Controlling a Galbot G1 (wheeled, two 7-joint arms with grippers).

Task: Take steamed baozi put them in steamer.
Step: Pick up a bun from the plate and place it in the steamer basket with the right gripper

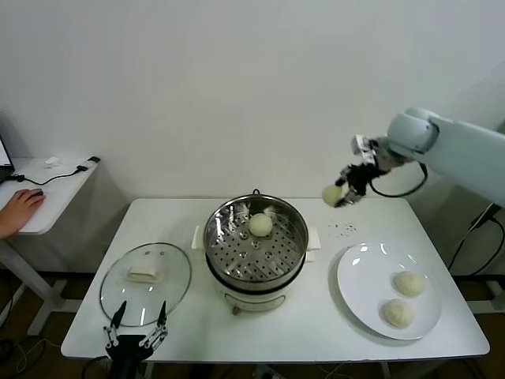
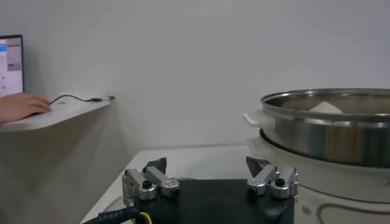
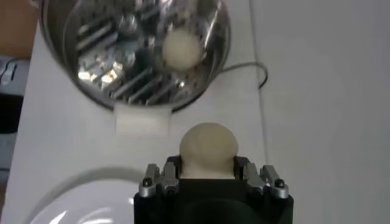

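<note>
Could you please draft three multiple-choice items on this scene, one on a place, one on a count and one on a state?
1. Where is the glass lid?
A. On the steamer
B. Flat on the table, to the steamer's left
C. On the plate

2. How many baozi lie on the white plate?
A. One
B. Two
C. Four

3. What is the right pincer doing?
A. Hanging open and empty
B. Resting on the plate
C. Holding a baozi in the air

Key: 1 B, the lid lies by the left pincer, apart from the steamer. 2 B, two buns sit there. 3 C, its fingers clasp a baozi above the table's far side.
</note>
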